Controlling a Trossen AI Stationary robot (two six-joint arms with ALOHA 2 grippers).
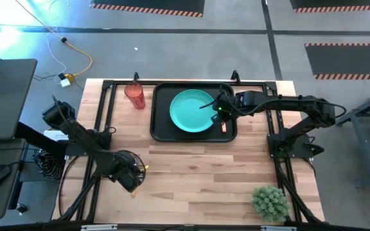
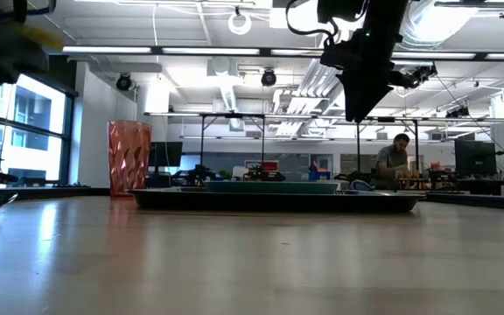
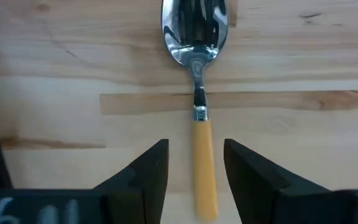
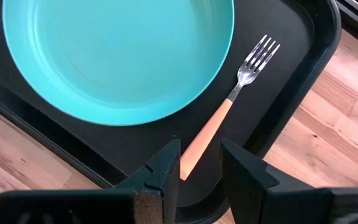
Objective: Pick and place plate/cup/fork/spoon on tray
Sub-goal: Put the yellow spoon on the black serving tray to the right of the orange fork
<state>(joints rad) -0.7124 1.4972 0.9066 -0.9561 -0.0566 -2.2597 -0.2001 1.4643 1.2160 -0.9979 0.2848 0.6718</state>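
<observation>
The black tray lies at the table's far middle. The teal plate rests flat in it. The fork lies on the tray floor right of the plate, tines away from my right gripper. That gripper is open and hangs above the tray, its fingers on either side of the orange handle's end. The red cup stands upright on the table left of the tray. The spoon lies flat on the wood. My left gripper is open above it, its fingers either side of the orange handle.
A green plant ball sits at the table's near right corner. Black frame rails run along the table's left and right sides. Bare wood lies between the tray and the near edge.
</observation>
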